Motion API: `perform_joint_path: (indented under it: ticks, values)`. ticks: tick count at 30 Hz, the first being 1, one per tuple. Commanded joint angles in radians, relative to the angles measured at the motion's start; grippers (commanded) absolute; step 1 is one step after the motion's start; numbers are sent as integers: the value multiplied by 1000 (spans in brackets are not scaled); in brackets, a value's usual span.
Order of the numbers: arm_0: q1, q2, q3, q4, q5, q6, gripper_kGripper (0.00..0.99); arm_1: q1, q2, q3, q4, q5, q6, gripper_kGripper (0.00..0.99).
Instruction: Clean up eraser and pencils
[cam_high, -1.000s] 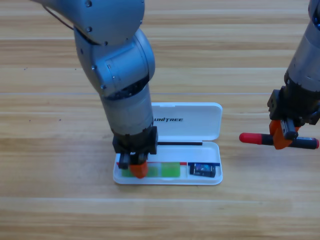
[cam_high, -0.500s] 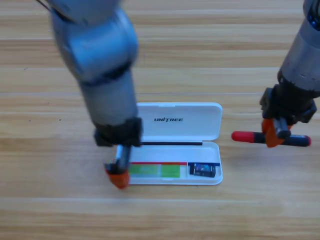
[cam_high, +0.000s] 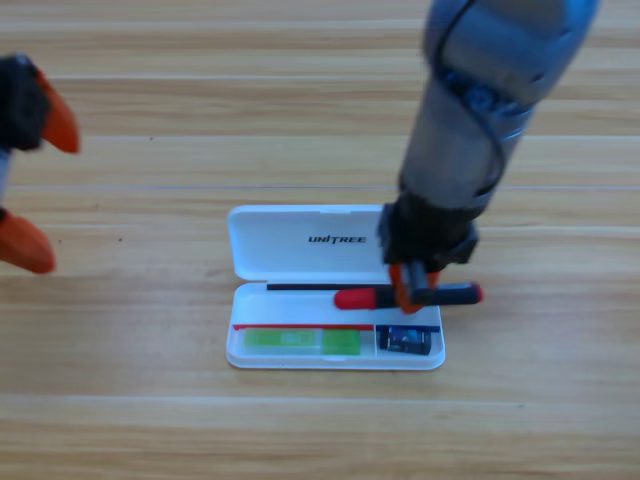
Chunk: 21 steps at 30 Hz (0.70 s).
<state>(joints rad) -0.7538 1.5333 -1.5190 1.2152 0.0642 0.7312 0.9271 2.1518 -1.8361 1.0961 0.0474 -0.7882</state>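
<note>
I am holding the right gripper (cam_high: 410, 285) over the right part of the white case (cam_high: 335, 288), pointing down from the grey right arm (cam_high: 480, 110) that is coming in from the top of the view. Its orange jaws are clamping the red-and-black pencil (cam_high: 405, 297) around its middle, on the black barrel just right of the red end. The pencil is lying level and crosswise, its red end reaching left over the tray and its black end sticking out just past the case's right edge. I cannot tell whether it is touching the tray or hanging just above it. Below it, in the tray's front row, the pale green pencil (cam_high: 302, 341) is lying flat along the left and middle part, and the eraser (cam_high: 404, 340) is sitting in the small compartment at the right end, just beside the green pencil's tip. The case lid, printed UNITREE, is lying open and flat behind the tray on the wooden table (cam_high: 120, 420). The left gripper (cam_high: 35, 185) is moving at the left edge of the view, well apart from the case, partly cut off, with its two orange jaws standing wide apart and gripping nothing.
</note>
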Motion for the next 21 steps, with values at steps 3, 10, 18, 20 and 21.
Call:
perform_joint_path:
  ticks: [3, 10, 18, 20, 21]
  values:
    - [123, -68, 109, -56, -44, -1, 989, 39, 181, -106, 10, -29, 9, 0]
    - [194, -117, 241, -180, -109, -13, 990, 39, 238, -193, 24, -43, 12, 0]
    - [202, -142, 276, -235, -122, -49, 990, 38, 264, -230, 25, -67, 18, 0]
    - [203, -145, 278, -237, -122, -49, 990, 35, 264, -232, 25, -67, 20, 0]
    - [203, -147, 278, -238, -122, -49, 990, 35, 264, -232, 25, -69, 20, 0]
